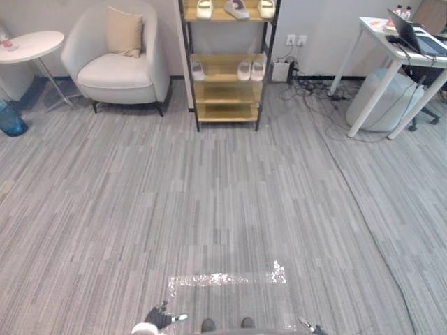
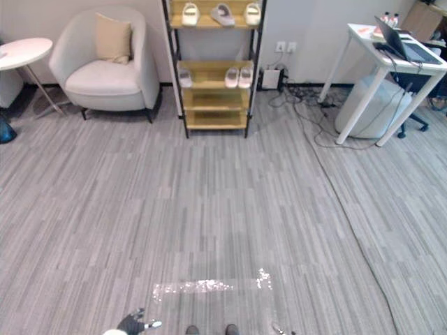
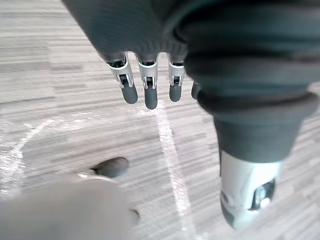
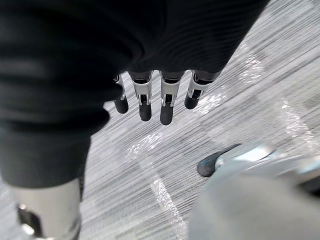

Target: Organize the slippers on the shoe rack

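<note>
- Standing well apart from the shoe rack [image 1: 220, 68] marks this as the approach step — the rack is against the far wall, across a wide stretch of grey floor [image 1: 223, 195].
- The slippers are all on the rack. The upper shelf in view carries a white slipper [image 1: 204, 8], a grey slipper [image 1: 236, 9] lying at an angle, and a second white slipper [image 1: 266, 8].
- The middle shelf has a lone slipper [image 1: 198, 70] at its left end and a pair [image 1: 251, 70] side by side at its right end.
- The lower shelves [image 1: 225, 112] look bare.
- Judging from that, the sorting is hardly begun. The lone slipper and the angled grey slipper look like the ones to straighten or pair up, though I cannot tell from this far which belongs with which.
- The next move calls for walking straight ahead until the shelves are within reach. The path should keep between the armchair [image 1: 119, 70] on the left and the white desk [image 1: 372, 29] with the cables [image 1: 314, 91] on the right.
- The left robot hand [image 3: 150, 92] hangs low over the floor, fingers straight and relaxed, thumb apart. It holds nothing and touches nothing.
- The right robot hand [image 4: 167, 107] is the same — fingers loosely extended, empty, clear of everything.
</note>
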### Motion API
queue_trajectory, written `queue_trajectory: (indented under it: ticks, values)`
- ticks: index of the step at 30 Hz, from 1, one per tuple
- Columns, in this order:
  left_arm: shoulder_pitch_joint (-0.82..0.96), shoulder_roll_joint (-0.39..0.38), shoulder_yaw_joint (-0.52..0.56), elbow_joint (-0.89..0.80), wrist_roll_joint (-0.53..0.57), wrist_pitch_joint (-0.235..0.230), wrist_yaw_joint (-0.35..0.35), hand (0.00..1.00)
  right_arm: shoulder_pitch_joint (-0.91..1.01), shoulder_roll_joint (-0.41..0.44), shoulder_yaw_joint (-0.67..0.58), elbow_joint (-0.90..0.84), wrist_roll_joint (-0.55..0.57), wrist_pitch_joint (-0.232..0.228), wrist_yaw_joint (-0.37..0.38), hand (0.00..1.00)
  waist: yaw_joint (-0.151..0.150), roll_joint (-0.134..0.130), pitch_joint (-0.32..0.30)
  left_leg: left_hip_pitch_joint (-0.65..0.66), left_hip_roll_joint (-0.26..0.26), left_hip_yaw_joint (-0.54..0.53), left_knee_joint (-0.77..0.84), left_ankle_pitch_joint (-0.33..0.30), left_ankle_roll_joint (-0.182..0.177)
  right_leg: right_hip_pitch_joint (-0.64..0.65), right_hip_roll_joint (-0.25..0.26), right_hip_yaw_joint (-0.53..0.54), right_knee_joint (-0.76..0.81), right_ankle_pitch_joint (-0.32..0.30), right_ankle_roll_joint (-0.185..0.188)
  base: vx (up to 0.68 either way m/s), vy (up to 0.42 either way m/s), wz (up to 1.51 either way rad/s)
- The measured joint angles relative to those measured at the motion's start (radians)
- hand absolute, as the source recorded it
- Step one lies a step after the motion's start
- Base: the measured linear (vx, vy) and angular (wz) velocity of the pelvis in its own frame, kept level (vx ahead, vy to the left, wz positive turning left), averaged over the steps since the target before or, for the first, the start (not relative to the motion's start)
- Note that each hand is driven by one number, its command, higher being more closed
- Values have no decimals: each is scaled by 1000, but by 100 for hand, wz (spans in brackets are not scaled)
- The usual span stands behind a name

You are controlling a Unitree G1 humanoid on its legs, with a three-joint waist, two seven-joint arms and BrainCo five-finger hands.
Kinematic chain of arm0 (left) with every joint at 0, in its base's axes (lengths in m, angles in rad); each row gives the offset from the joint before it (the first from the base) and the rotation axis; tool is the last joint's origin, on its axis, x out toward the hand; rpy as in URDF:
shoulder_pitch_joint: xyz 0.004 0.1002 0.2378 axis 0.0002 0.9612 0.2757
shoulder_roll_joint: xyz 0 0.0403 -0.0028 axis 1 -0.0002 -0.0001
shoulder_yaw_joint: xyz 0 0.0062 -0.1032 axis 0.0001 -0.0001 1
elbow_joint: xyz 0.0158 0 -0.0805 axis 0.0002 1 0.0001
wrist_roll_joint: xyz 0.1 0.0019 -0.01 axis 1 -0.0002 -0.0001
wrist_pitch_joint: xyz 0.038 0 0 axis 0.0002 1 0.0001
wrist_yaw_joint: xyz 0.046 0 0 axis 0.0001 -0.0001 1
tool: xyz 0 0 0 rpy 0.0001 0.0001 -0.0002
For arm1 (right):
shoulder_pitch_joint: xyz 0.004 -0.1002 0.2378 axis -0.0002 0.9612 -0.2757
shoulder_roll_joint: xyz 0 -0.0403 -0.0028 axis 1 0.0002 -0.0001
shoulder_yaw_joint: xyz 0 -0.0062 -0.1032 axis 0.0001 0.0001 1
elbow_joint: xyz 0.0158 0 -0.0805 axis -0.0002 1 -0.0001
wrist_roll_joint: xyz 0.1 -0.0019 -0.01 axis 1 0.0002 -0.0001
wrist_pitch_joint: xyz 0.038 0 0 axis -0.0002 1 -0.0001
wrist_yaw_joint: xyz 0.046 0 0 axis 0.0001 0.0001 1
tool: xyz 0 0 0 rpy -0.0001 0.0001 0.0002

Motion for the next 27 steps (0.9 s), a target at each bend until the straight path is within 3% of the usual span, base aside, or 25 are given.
queue_trajectory:
  ticks: [5, 9, 27]
  values:
    - [-23, -57, -13, 19, 5, -1, -16, 0, -19, 3, 0, 15, -12, -1, 0, 0, -6, -3, 8, 31, -4, -18, -14, 0, 0, 42, -1, -7, -26, 1, 1, 65, 24, 8]
    - [-38, -59, -15, 27, 23, -2, -15, 0, -35, 4, 0, 17, -39, -3, 0, 0, -8, -4, 33, 40, -2, -25, -14, 0, 0, 53, -2, -16, -28, 0, 0, -3, 1, 3]
    - [-38, -60, 6, 29, 22, 0, -11, 0, -41, 3, 8, 18, -78, -3, -7, 0, -11, -8, 38, 56, 0, -57, -15, 3, -1, 85, -4, -52, -37, -5, -2, 17, 4, 6]
